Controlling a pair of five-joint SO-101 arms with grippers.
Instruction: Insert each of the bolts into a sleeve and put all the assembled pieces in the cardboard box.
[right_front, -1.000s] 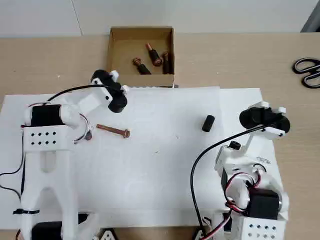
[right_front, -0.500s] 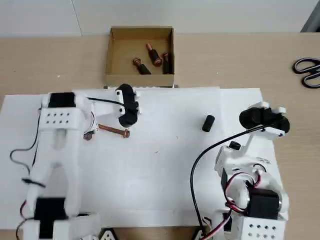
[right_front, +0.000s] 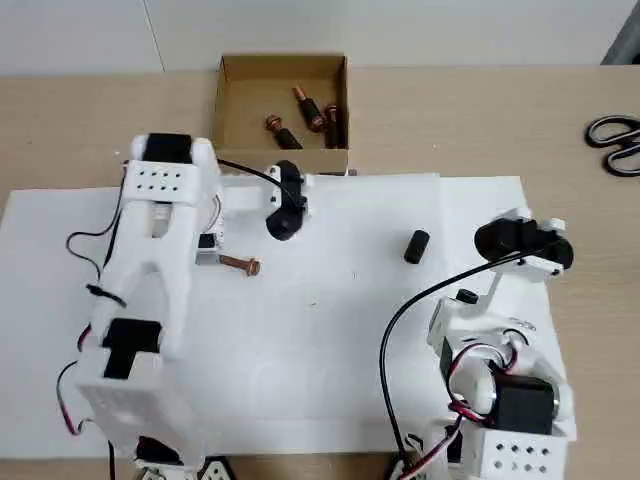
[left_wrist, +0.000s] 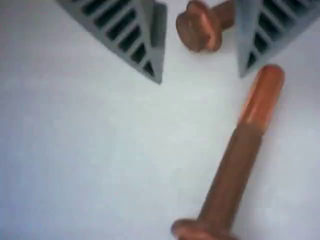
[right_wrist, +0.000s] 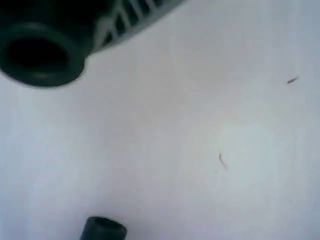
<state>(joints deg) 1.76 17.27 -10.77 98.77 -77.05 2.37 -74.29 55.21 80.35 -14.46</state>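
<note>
Two copper bolts lie on the white sheet. In the left wrist view, one bolt (left_wrist: 235, 165) lies just past the fingertips, and the head of the other bolt (left_wrist: 200, 30) sits between the two grey fingers (left_wrist: 135, 40). My left gripper (left_wrist: 200, 77) is open, low over them. From above, one bolt (right_front: 240, 263) pokes out beside the left gripper (right_front: 208, 248). A loose black sleeve (right_front: 416, 246) lies at centre right; it is the sleeve at the bottom edge of the right wrist view. My right gripper (right_front: 500, 238) holds a second black sleeve (right_wrist: 40, 55).
The cardboard box (right_front: 228, 110) stands at the back with three assembled pieces (right_front: 305, 115) inside. Scissors (right_front: 615, 140) lie at the far right on the wooden table. The left arm's body (right_front: 150, 260) towers over the left side of the white sheet (right_front: 330, 350).
The left arm has swung right and toward the box, bringing its gripper down over the bolts. The right arm has barely moved.
</note>
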